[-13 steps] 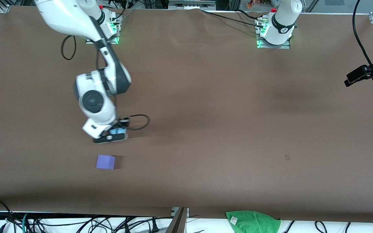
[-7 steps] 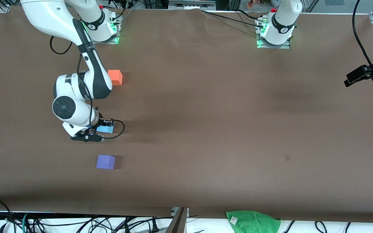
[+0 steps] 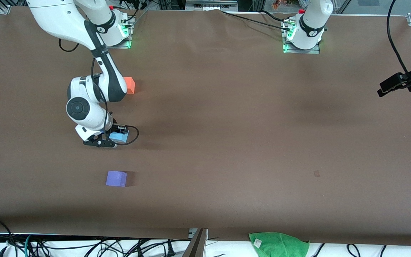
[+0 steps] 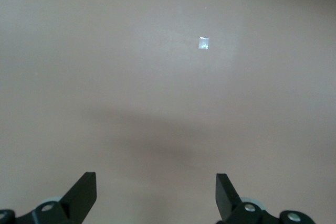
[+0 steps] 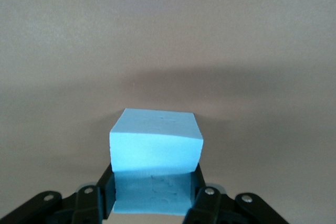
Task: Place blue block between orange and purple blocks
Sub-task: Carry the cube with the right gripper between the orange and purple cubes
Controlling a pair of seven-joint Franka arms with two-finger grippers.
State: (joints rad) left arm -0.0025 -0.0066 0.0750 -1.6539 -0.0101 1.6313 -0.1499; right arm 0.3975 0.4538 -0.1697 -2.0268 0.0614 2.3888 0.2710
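Nearest the camera on the brown worktop (image 3: 227, 142) sits the small matte violet-purple cube (image 3: 116, 178). Farther back, the right hand (image 3: 111, 139) is clamped on the small matte sky-blue cube (image 5: 156, 156), so the grab looks done, and it's hanging over the gap between the 2 others. Farthest is the bright orange matte cube (image 3: 130, 85). What's left: set it down and let go. The left hand (image 4: 156, 195) waits with its fingers apart over bare worktop.
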